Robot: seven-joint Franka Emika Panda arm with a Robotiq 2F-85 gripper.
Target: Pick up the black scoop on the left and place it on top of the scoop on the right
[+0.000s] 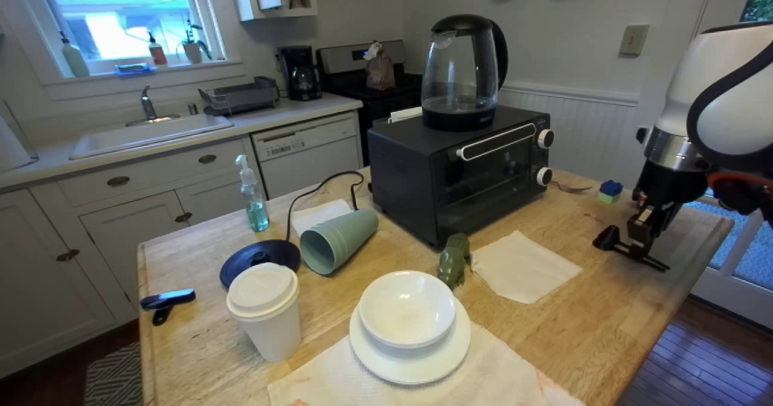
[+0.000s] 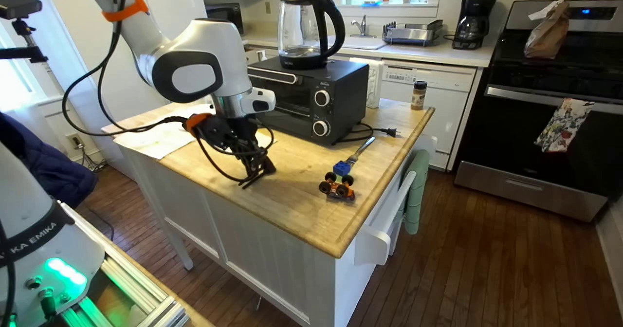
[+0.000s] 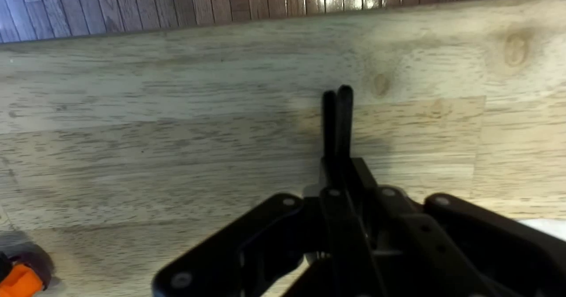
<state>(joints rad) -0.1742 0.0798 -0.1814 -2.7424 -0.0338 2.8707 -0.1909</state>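
Pincer [image 3: 342,169] low over table [image 1: 592,321], fingers drawn together on black scoop [image 3: 345,120], handle jutting past fingertips. Second scoop [image 3: 328,120] just beside it, handles nearly parallel; cannot tell whether gripped too. Toy car [image 2: 337,187] and napkin [image 1: 524,267] apart from pincer, on opposite sides.

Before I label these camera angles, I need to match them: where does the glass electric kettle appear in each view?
In an exterior view: the glass electric kettle stands on the toaster oven, upper half, right of center.
In an exterior view: the glass electric kettle is at top center, on that oven.
Wrist view: not in it.
Shared landmark: the wooden tabletop, visible in all three.
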